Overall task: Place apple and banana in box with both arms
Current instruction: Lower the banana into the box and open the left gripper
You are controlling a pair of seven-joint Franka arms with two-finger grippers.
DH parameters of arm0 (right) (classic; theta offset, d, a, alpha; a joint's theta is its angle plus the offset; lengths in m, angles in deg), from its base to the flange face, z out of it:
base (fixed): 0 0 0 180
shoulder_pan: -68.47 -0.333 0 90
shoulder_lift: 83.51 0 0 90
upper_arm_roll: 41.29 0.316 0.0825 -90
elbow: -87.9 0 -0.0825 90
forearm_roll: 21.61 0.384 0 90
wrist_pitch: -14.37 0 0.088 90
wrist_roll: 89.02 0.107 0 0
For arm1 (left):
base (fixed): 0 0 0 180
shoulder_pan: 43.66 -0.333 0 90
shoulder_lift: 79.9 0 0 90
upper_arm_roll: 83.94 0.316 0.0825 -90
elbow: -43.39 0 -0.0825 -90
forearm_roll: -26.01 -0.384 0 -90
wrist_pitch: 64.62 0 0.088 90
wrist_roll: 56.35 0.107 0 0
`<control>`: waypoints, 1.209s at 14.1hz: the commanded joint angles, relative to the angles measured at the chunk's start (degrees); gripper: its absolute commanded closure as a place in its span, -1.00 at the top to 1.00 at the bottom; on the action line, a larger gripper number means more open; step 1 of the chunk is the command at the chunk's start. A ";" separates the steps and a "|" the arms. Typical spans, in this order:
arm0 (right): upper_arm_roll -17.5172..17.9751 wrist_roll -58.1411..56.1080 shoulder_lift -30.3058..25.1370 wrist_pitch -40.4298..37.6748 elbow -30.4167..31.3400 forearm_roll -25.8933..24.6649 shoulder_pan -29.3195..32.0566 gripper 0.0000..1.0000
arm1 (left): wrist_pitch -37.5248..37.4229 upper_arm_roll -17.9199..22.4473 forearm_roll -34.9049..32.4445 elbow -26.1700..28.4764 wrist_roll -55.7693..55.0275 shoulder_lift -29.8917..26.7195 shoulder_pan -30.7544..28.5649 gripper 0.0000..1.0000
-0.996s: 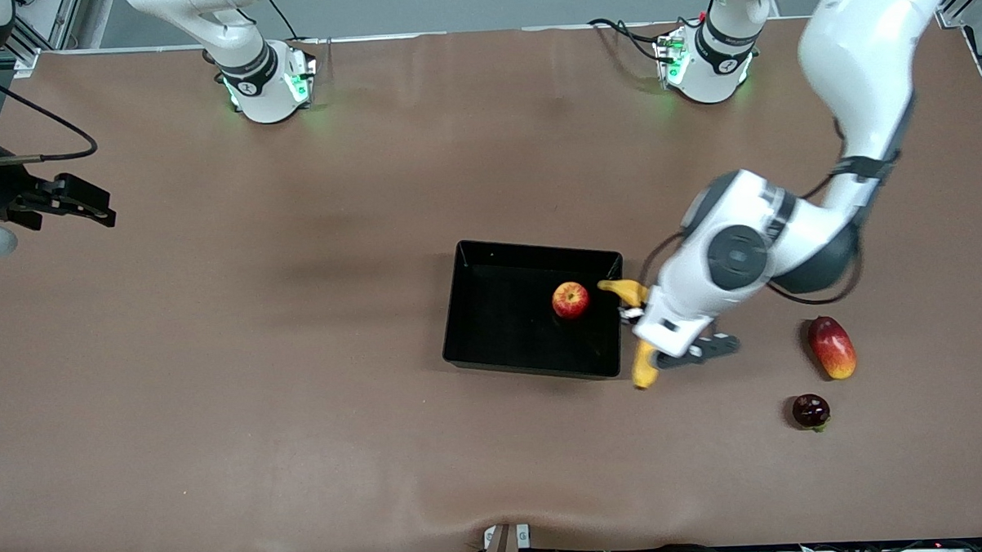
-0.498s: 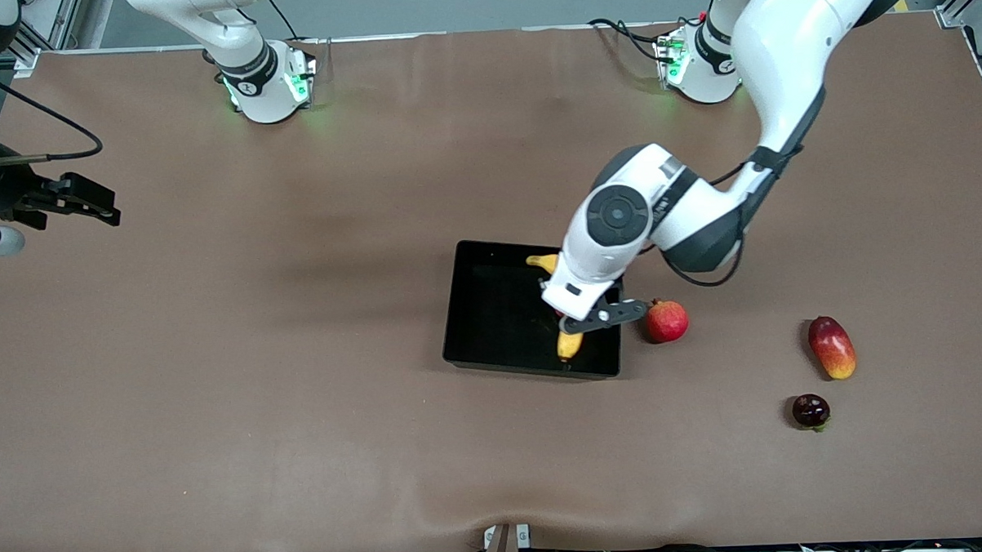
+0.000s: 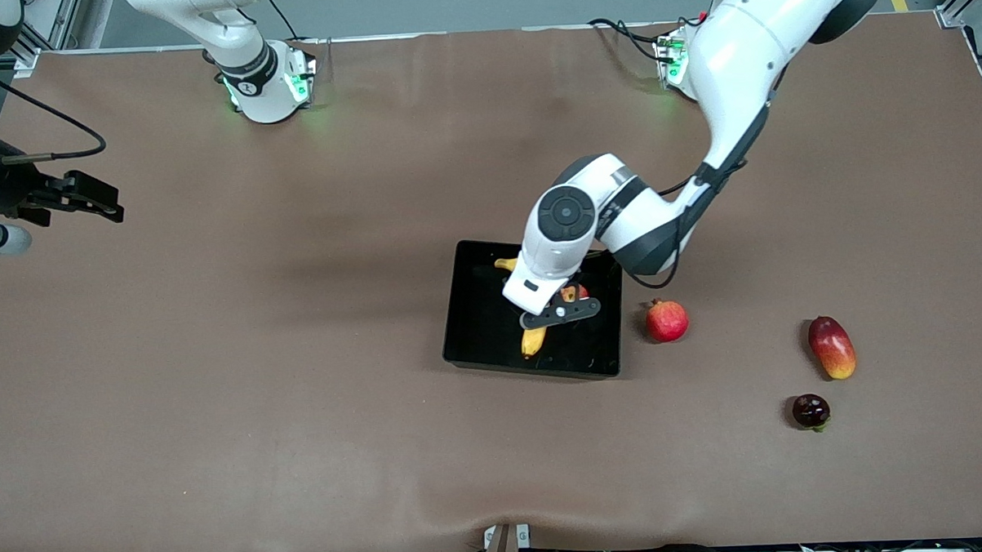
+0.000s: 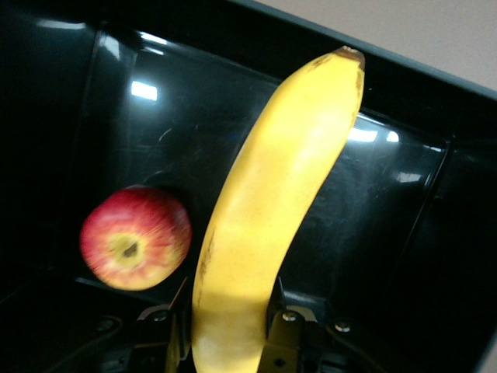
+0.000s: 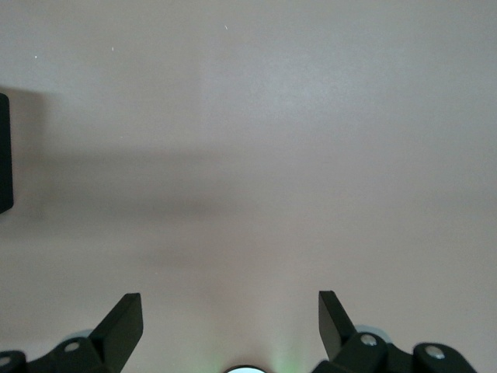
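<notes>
My left gripper (image 3: 544, 313) is shut on the yellow banana (image 3: 532, 341) and holds it over the inside of the black box (image 3: 481, 329). In the left wrist view the banana (image 4: 279, 202) runs out from between the left gripper's (image 4: 229, 336) two fingers. The red apple (image 4: 136, 249) lies on the floor of the box (image 4: 404, 233) beside it. In the front view the apple (image 3: 576, 292) is partly hidden by the left hand. My right gripper (image 3: 100, 204) waits open and empty over bare table at the right arm's end; it also shows in the right wrist view (image 5: 231, 311).
A pinkish-red pomegranate (image 3: 666, 320) lies on the table just beside the box, toward the left arm's end. A red-yellow mango (image 3: 832, 347) and a small dark fruit (image 3: 810, 410) lie farther toward that end. A corner of the box (image 5: 4, 155) shows in the right wrist view.
My left arm has carried the banana from beside the box's wall to over its inside, toward the right arm's end. The pomegranate came into view. The right arm has barely moved.
</notes>
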 commanded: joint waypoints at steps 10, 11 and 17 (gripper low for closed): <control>0.17 0.14 0.17 -0.55 -0.60 -0.22 -0.02 1.00 | 10.99 9.03 0.02 -2.14 -0.62 7.83 9.30 -1.00; 0.17 0.14 0.26 -0.47 -0.60 -0.22 -0.02 1.00 | 11.87 9.39 -0.07 -2.06 -0.70 8.36 9.74 -1.00; 0.26 0.23 0.26 -0.29 -0.60 -0.13 -0.20 1.00 | 13.28 9.74 -0.24 -2.05 -0.62 10.56 10.54 -0.59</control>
